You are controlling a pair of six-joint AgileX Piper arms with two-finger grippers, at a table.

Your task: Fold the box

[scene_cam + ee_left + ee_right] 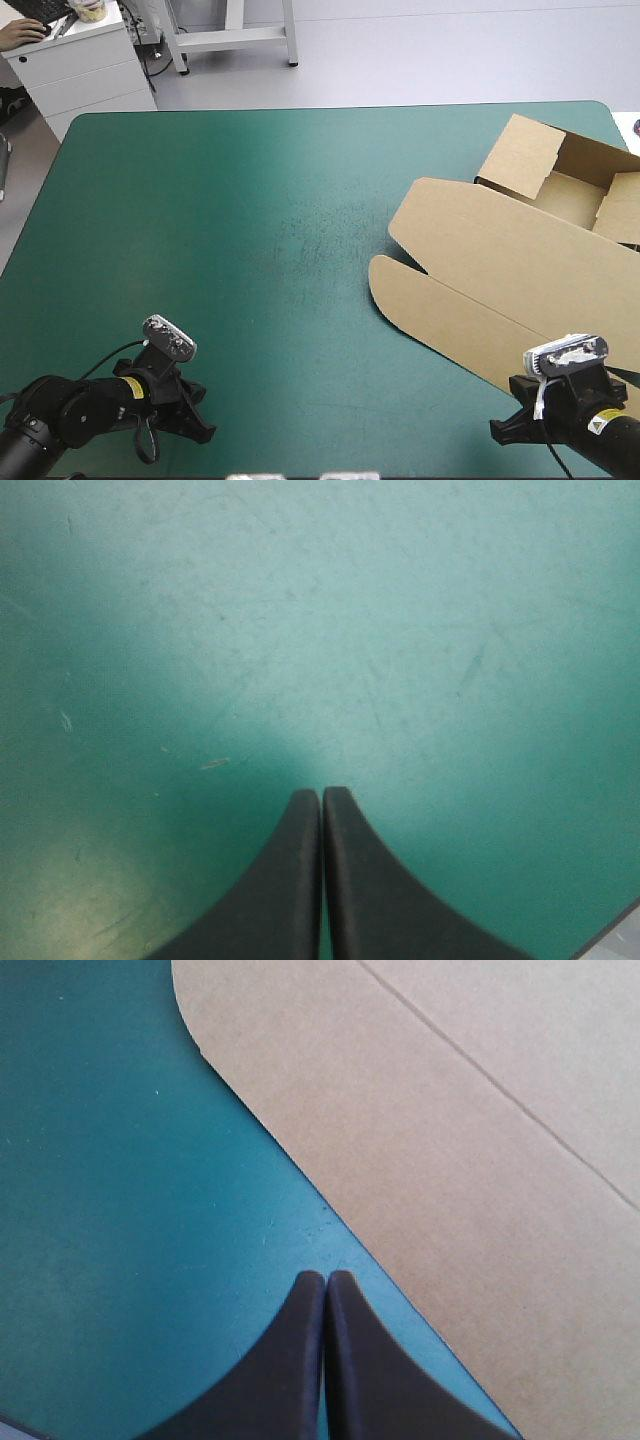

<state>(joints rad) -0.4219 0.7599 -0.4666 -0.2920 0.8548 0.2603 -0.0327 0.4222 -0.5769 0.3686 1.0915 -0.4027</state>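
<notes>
Two shut grippers beside a half-formed brown box

Two robot arms enter at the bottom of the high view, one in the lower left corner and one in the lower right. The left gripper (pixel 321 794) has its black fingers pressed together in a single point and holds nothing. Its wrist view shows only bare teal-green cover (pixel 250 220) ahead of it, and it is well apart from the box.

The right gripper (pixel 326 1277) is likewise fully shut and empty. Its tip hangs over the cover, just beside the near edge of the box (pixel 520 270). It does not touch the board.

The box fills the right side of the high view. Nearest the right gripper, its lid (pixel 480 310) lies flat as a long panel with a crease (pixel 500 1090) running across it. The lid's rounded corner (pixel 378 272) reaches toward the middle of the frame. Farther off, in the upper right, stands the tray (pixel 575 195) with walls already raised, close to the table's far right corner.

The main risk, judged from this layout, is a failed grasp. The lid sits flush on the cover, so shut fingers would probably nudge the sheet instead of getting under it. A sideways push could slide the light board and drive the tray toward the table's right edge. It could also loosen the tucked walls.
</notes>
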